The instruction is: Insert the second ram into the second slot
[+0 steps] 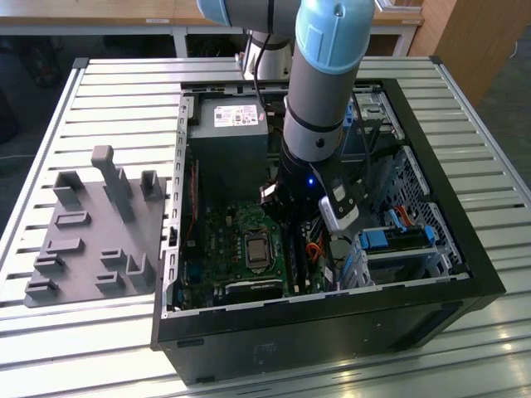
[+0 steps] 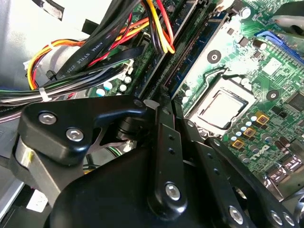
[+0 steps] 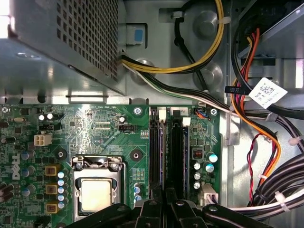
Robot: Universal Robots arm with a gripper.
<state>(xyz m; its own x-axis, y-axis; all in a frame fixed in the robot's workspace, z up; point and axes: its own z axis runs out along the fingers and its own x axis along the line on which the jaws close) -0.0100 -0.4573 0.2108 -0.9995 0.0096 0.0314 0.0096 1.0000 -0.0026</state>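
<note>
1. Exterior view: the arm reaches down into the open computer case at frame centre, on the slatted surface; a grey fixture sits at the left
2. Second wrist view: the tool, its fingers close together, stands over the memory slots; whether it grips the second ram I cannot tell
3. First wrist view: the tool is at the bottom edge, on the slots, with the processor socket at lower left

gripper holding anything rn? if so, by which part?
Cannot be told. The gripper sits right over the RAM slots; a dark stick lies along them, but no grasp shows.
</note>
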